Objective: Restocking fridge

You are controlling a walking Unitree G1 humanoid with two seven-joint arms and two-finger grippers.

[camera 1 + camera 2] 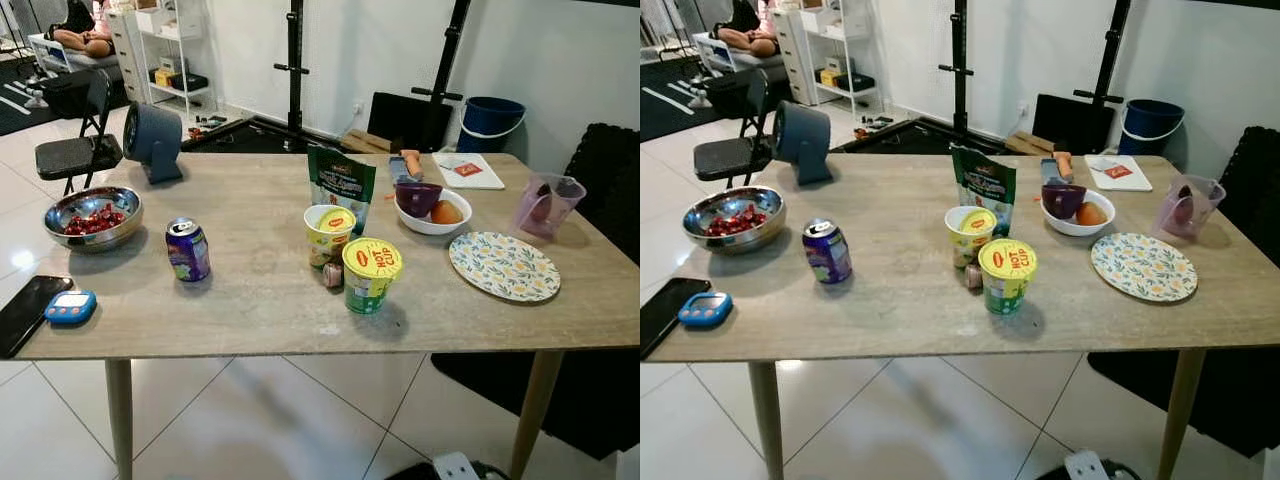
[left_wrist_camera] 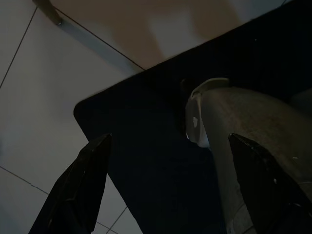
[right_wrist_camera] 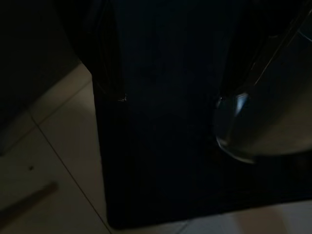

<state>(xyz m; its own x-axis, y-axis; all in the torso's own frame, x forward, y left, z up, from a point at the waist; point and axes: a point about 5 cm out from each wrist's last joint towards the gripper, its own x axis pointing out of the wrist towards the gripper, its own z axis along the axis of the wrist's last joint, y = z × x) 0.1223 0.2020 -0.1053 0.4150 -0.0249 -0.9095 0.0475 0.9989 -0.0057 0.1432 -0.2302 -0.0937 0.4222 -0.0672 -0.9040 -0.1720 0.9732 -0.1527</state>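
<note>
A wooden table (image 1: 262,300) stands before me with food on it. A purple drink can (image 1: 188,250) is left of centre. In the middle are a green-and-yellow noodle cup (image 1: 371,274), a smaller yellow-lidded cup (image 1: 329,234) and a green pouch (image 1: 341,183). A white bowl (image 1: 434,222) holds a purple bowl and an orange. At the left, a steel bowl (image 1: 93,217) holds red fruit. My left gripper (image 2: 169,141) hangs open over a dark floor mat. My right gripper (image 3: 170,92) is open too, in a very dark view.
A patterned plate (image 1: 504,265) and a pink jug (image 1: 548,205) sit at the table's right. A phone (image 1: 27,310) and a blue timer (image 1: 70,307) lie at its front left corner. Behind are a fan (image 1: 153,140), a folding chair (image 1: 75,140) and a blue bucket (image 1: 490,118).
</note>
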